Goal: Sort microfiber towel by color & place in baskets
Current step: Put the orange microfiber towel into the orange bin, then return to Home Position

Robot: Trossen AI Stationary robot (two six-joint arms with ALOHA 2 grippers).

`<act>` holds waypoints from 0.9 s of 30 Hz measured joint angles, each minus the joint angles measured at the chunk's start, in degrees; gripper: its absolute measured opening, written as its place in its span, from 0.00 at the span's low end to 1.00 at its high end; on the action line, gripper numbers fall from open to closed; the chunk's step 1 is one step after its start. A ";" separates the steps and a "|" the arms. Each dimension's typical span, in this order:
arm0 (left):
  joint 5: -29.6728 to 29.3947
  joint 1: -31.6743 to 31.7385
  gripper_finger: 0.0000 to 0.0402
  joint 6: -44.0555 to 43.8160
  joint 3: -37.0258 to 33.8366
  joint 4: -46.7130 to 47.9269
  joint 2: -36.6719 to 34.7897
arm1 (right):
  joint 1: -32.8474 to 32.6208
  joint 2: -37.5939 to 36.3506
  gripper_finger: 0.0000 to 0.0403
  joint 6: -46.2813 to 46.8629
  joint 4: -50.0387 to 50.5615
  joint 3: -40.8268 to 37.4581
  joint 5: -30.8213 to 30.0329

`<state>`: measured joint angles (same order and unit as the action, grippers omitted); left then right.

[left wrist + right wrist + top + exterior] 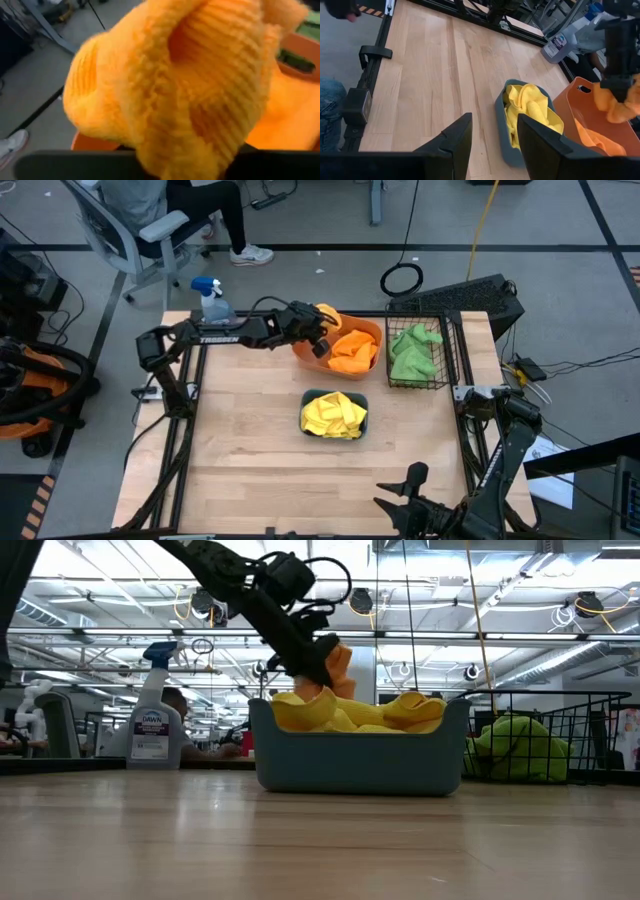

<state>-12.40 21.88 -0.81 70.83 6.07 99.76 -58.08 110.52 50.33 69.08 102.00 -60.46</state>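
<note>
**Orange cloth over the tub: release risk**

Left tool [322, 330] grips an orange towel [338, 665] above the orange tub [365, 328]. Judged risk: early release near the rim drapes the cloth outside.

Right tool [494, 137] waits at the near tabletop [250, 450] edge, fingers parted, empty.

Contents, largest first:
- Wire basket [448, 355]: green towels [412, 352].
- Orange tub: orange towels [352, 352].
- Teal tray [360, 765]: yellow towels [333, 415].

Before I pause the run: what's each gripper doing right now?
Left gripper: holding an orange towel over the orange tub.
Right gripper: open, empty, waiting at the table's near edge.
</note>
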 joint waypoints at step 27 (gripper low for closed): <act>2.96 -10.14 0.73 -7.85 0.04 11.45 -4.12 | 0.32 0.00 0.37 0.36 -0.51 -2.62 -5.45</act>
<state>-9.45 11.74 -8.66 70.87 17.52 95.64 -57.77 110.52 50.69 68.57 99.37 -65.92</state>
